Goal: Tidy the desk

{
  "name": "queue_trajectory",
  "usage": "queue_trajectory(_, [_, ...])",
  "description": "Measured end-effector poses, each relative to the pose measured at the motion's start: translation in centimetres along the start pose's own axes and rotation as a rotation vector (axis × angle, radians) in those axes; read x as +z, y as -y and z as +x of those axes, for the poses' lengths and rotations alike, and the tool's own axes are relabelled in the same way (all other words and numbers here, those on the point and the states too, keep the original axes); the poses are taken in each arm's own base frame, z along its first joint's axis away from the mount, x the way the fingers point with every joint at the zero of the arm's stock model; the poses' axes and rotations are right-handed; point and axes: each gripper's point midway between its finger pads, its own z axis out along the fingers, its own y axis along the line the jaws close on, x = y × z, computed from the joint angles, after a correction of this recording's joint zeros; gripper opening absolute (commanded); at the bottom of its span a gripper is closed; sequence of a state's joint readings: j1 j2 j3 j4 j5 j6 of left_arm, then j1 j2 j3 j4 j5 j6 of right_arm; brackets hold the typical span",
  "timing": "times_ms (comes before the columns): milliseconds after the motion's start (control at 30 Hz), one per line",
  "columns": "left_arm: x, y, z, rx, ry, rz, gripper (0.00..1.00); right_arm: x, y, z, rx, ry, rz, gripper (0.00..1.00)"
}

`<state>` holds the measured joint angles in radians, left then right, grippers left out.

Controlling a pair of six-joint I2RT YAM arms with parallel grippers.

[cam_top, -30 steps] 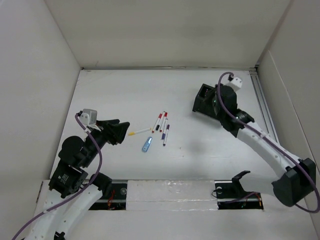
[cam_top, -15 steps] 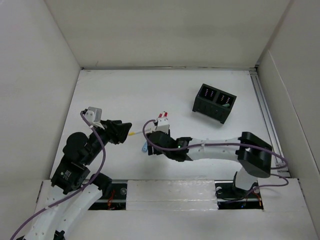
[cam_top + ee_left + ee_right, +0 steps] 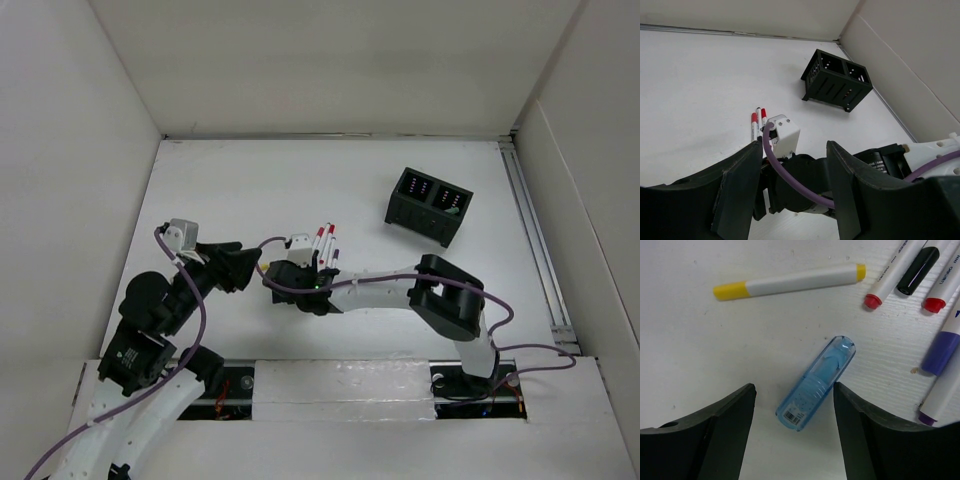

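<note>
On the white desk lie a blue see-through case, a white marker with yellow ends, red-capped markers and purple-capped markers. My right gripper hangs open straight above the blue case, one finger on each side of it and not touching. From above, the right gripper hides the case; the red-capped markers poke out behind it. My left gripper stands open and empty just left of the right wrist, and the left gripper looks at that wrist.
A black two-compartment organizer stands at the back right, also the organizer in the left wrist view. A metal rail runs along the right edge. White walls close in the sides and back.
My right arm swung from the organizer at the back right to the middle, and its jaws went from shut to open over the blue case. The left gripper barely shifted.
</note>
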<state>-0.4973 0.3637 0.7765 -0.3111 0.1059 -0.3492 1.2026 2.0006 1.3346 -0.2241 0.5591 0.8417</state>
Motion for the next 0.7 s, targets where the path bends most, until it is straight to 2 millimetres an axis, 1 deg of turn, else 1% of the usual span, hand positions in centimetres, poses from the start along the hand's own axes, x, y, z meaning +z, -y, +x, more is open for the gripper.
queue_trajectory(67, [-0.1,0.1,-0.1,0.0,0.004,0.005,0.5,0.5,-0.1,-0.1,0.014,0.007,0.012,0.66])
queue_trajectory(100, [-0.3,0.2,-0.2,0.001,0.01,0.008,0.5,0.7,0.2,-0.2,0.029,0.017,0.031,0.64])
queue_trajectory(200, [-0.4,0.3,-0.2,0.002,0.013,0.016,0.5,1.3,0.7,0.2,0.033,0.02,0.06,0.63])
queue_trajectory(300, [-0.5,0.4,-0.3,0.002,0.014,0.021,0.5,1.6,1.2,0.0,0.054,0.045,0.087,0.61])
queue_trajectory(400, [-0.5,0.4,-0.3,0.002,0.014,0.021,0.5,1.7,1.6,-0.1,0.067,0.064,0.104,0.48])
queue_trajectory(433, [-0.5,0.4,-0.3,0.002,0.015,0.022,0.5,1.8,1.8,-0.1,0.071,0.07,0.109,0.34])
queue_trajectory(467, [-0.5,0.4,-0.3,0.002,0.014,0.022,0.5,1.8,1.9,0.0,0.071,0.072,0.113,0.27])
queue_trajectory(533, [-0.5,0.4,-0.3,0.002,0.014,0.021,0.5,1.8,2.1,0.0,0.08,0.079,0.118,0.17])
queue_trajectory(633, [-0.5,0.4,-0.3,0.002,0.015,0.02,0.5,1.6,2.2,-0.2,0.097,0.094,0.112,0.07])
queue_trajectory(700, [-0.5,0.4,-0.3,0.002,0.015,0.02,0.5,1.1,2.5,0.1,0.09,0.094,0.11,0.06])
